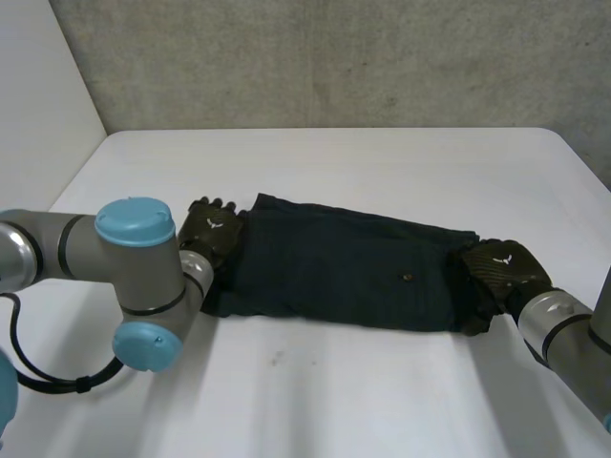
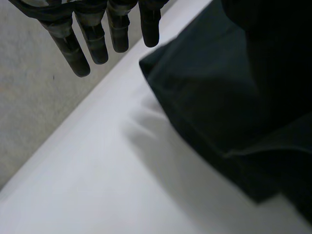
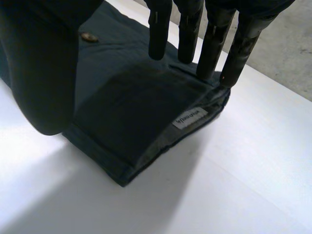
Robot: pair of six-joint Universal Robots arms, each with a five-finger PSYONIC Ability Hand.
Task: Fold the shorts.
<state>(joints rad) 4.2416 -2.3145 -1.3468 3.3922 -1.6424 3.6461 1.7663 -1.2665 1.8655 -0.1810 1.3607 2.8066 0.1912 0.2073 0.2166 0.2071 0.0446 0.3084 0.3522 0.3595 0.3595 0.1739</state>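
Note:
Dark navy shorts (image 1: pixel 344 272) lie flat across the middle of the white table as a long folded band. My left hand (image 1: pixel 212 229) is at their left end. In its wrist view its fingers (image 2: pixel 95 41) hang straight over bare table, just beside a corner of the shorts (image 2: pixel 219 87), holding nothing. My right hand (image 1: pixel 501 267) rests at the right end. There its straight fingers (image 3: pixel 214 44) reach down onto the folded edge of the shorts (image 3: pixel 131 107), near a white label (image 3: pixel 190 117) and a small button (image 3: pixel 88 37). Its fingers are not curled round the cloth.
The white table (image 1: pixel 334 162) runs back to a grey wall. My left arm's elbow (image 1: pixel 134 277) stands over the front left of the table. Bare table lies in front of and behind the shorts.

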